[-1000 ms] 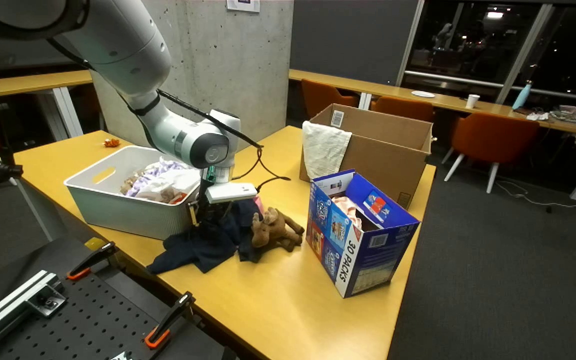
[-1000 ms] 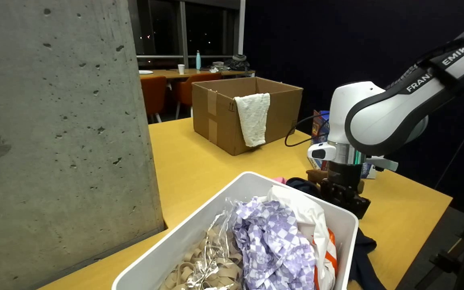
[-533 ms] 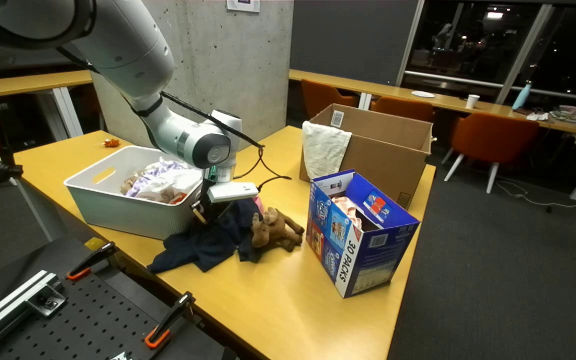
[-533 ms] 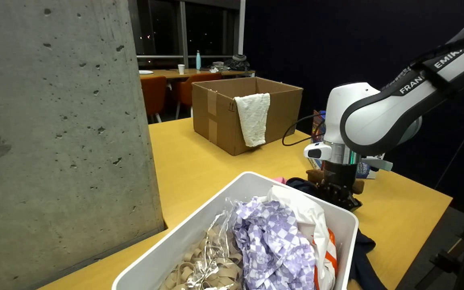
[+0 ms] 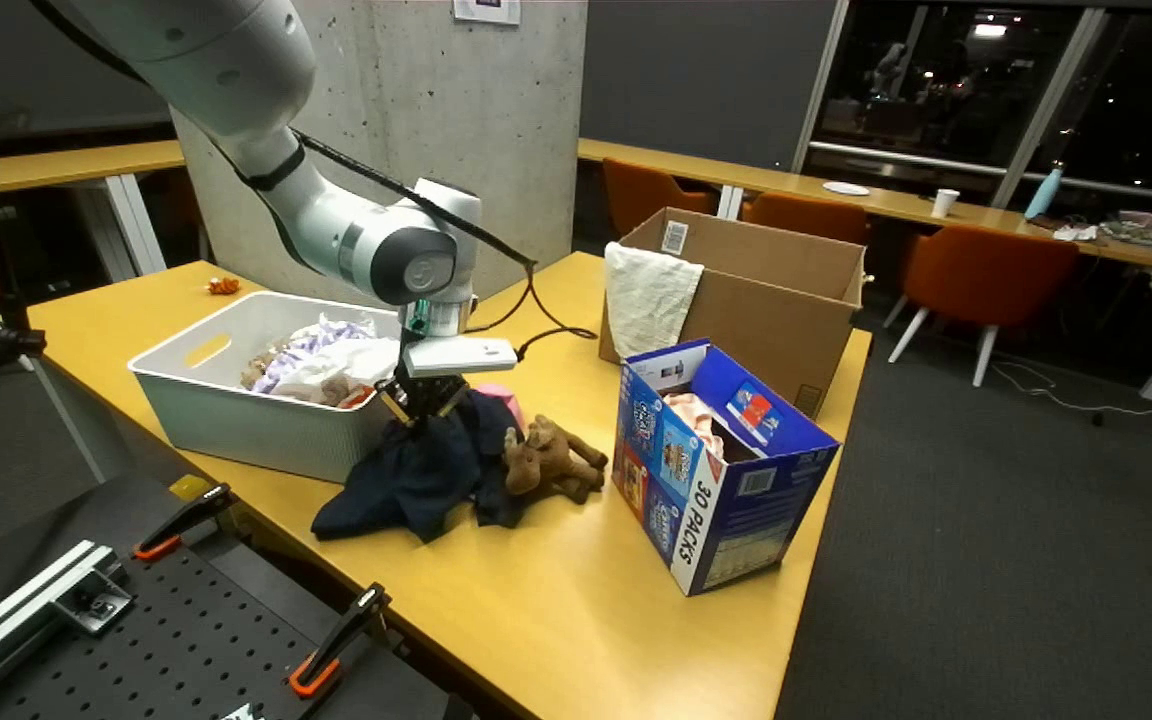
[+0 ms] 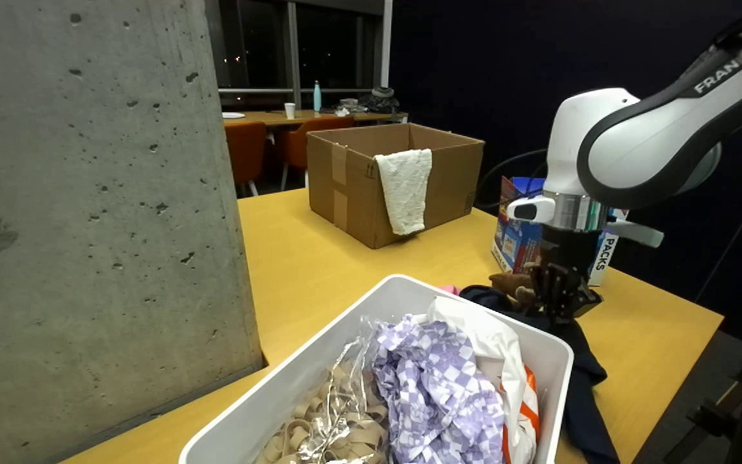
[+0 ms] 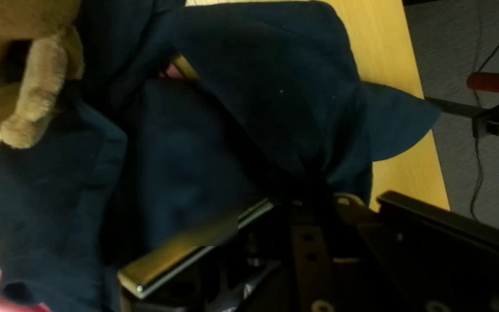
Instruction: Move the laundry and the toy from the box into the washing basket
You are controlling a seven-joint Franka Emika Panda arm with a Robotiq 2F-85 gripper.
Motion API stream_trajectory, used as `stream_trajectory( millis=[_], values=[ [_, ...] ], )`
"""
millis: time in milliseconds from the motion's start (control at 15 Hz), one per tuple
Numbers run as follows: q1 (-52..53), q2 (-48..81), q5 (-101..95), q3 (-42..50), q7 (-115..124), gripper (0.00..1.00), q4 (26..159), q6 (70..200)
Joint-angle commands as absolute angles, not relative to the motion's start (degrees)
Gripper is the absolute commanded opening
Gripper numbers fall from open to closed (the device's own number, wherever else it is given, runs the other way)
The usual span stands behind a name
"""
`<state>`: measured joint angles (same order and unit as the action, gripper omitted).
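A navy cloth [image 5: 406, 490] lies bunched on the table beside the washing basket [image 5: 266, 425]. My gripper [image 5: 421, 412] is shut on it; in the wrist view the navy cloth [image 7: 271, 99] gathers up between the fingers [image 7: 310, 197]. Part of it is raised, the rest lies on the table. The brown moose toy [image 5: 548, 460] lies against the cloth, and partly shows in the wrist view [image 7: 37, 82]. A pink cloth [image 5: 503, 397] shows behind and under the navy one. The basket holds purple-checked cloth [image 6: 435, 386] and white cloth. The blue snack box [image 5: 756, 530] holds a pinkish cloth [image 5: 694, 418].
A big cardboard box [image 5: 776, 335] with a white towel [image 5: 648, 295] over its edge stands at the back of the table. A concrete pillar [image 6: 100, 225] rises beside the table. A black perforated platform [image 5: 176, 640] with clamps adjoins the table's front edge.
My gripper dipped a little, then rose. The navy cloth between its fingers is now pulled up into a peak, and its loose end has drawn inward. The toy and boxes have not moved.
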<state>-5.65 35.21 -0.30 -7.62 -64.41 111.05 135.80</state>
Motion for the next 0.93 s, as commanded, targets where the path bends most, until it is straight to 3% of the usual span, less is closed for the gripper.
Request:
stream_trajectory(
  millis=[0, 533, 867],
  values=[
    [-7.81, 28.01, 0.88, -7.02, -63.2, 0.02, 113.4, 132.65],
    [-9.69, 22.14, -0.02, -1.81, -59.41, 0.02, 105.71, 123.03],
    [-9.83, 25.99, -0.69, 0.45, -56.94, 0.02, 98.55, 121.06]
  ],
)
